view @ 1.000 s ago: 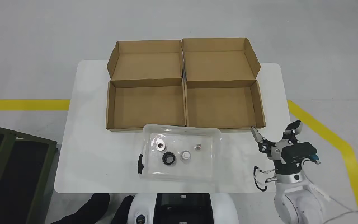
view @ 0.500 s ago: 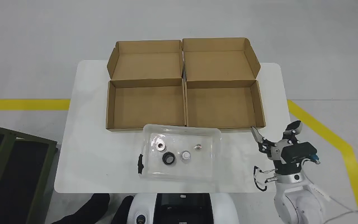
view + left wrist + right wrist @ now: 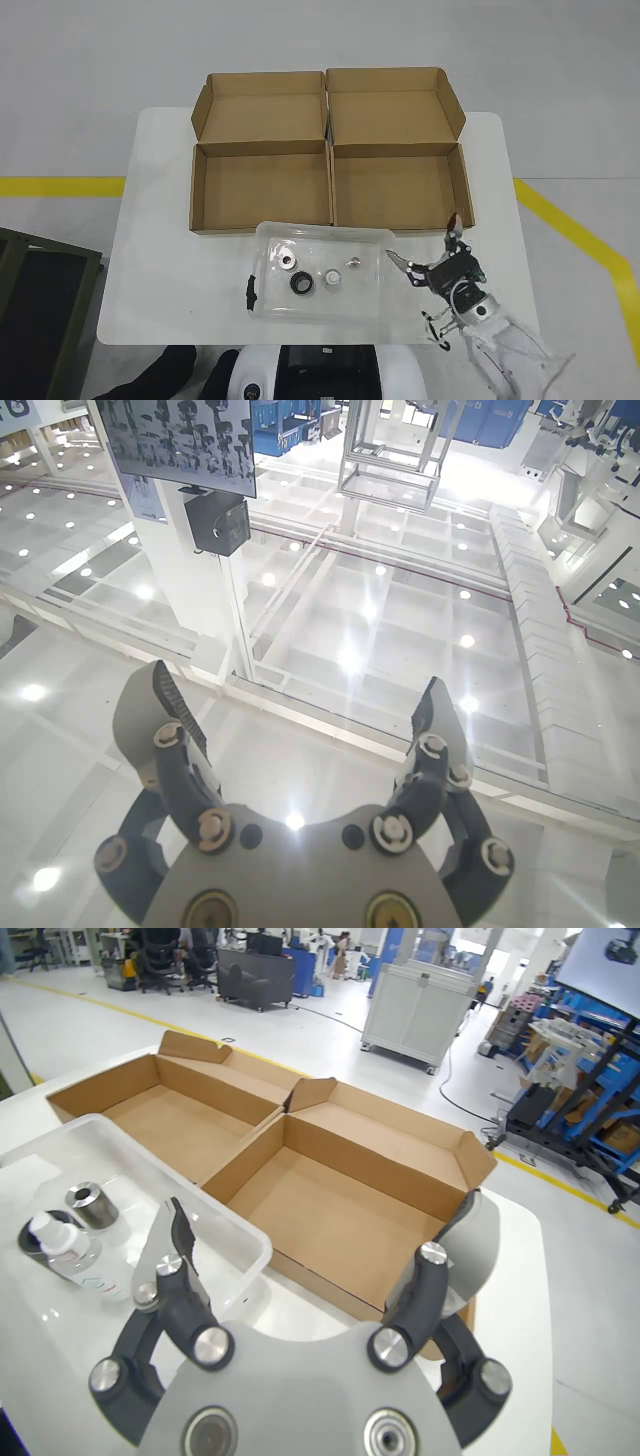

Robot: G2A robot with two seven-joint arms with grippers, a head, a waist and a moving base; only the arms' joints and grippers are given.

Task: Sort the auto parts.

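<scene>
the right gripper [image 3: 425,244] hangs wide open, holding nothing, over the table's [image 3: 160,250] front right part, with one finger at the tray's [image 3: 325,228] right rim and the other near the right box's [image 3: 395,190] front right corner. a wide strip of table lies between that rim and the right edge. the tray sits at the front edge, its far rim just beside both boxes' front walls. it holds a ring [image 3: 301,284], a sleeve [image 3: 287,262], a capped piece [image 3: 332,279] and a stud [image 3: 352,265]. the left box [image 3: 260,190] touches the right one. the left gripper [image 3: 296,677] is spread wide with nothing in it.
</scene>
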